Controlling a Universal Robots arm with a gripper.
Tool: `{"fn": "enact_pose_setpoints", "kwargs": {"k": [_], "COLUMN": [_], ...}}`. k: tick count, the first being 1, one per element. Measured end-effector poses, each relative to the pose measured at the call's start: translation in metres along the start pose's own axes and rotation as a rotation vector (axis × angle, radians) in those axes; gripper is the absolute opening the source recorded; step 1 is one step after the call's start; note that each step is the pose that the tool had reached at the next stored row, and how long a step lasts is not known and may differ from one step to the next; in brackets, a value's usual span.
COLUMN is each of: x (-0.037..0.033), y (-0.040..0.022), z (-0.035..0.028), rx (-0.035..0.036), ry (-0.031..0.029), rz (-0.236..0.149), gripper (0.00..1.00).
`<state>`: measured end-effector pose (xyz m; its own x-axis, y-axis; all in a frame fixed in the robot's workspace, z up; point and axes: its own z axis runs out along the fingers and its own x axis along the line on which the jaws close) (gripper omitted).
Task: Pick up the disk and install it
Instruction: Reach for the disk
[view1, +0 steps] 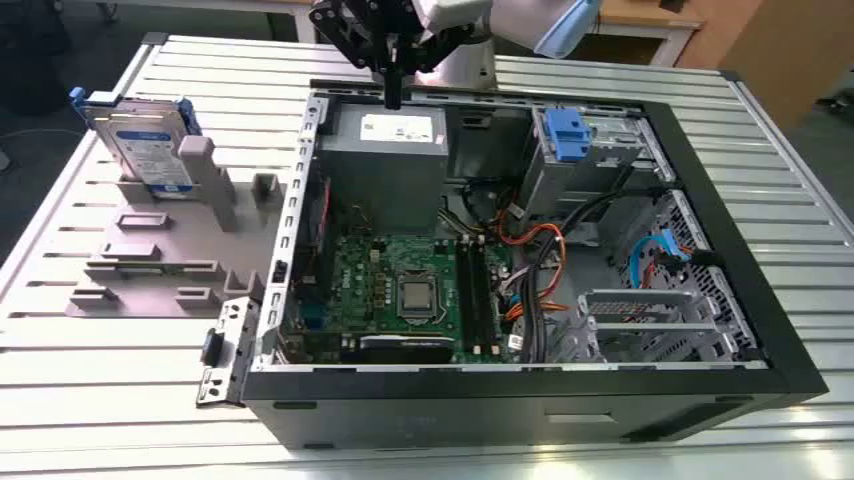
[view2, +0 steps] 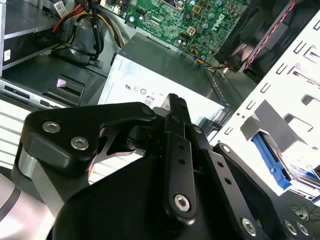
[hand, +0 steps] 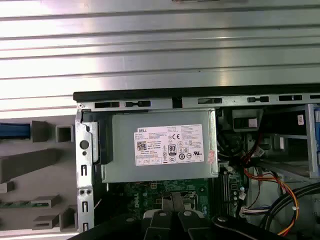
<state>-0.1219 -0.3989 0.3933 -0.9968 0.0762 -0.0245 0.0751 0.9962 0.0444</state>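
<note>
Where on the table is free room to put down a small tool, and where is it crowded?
Free: the table strip between the grey fixture and the near edge, and the strip beyond the computer case on the exterior view's right. Crowded: inside the case, among the cables.

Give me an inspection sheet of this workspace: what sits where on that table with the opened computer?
Surface: slatted metal table, carrying an open computer case and a grey holder.
Job's things: disk stands upright in the grey holder, outside the case, at the exterior view's left.
Clutter: nothing seen.
Grippers: gripper shut, holding nothing, above the grey power supply box, apart from the disk.
Cables: orange and black wires and a blue cable, all inside the case.
Surroundings: wooden furniture beyond the table.
</note>
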Motion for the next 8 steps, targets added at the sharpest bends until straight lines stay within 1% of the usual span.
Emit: {"fn": "enact_pose_setpoints", "kwargs": {"k": [8], "x": [0.0], "y": [0.0], "z": [0.0], "rx": [0.0], "ry": [0.0], "rz": [0.0], "gripper": [0.11]}}
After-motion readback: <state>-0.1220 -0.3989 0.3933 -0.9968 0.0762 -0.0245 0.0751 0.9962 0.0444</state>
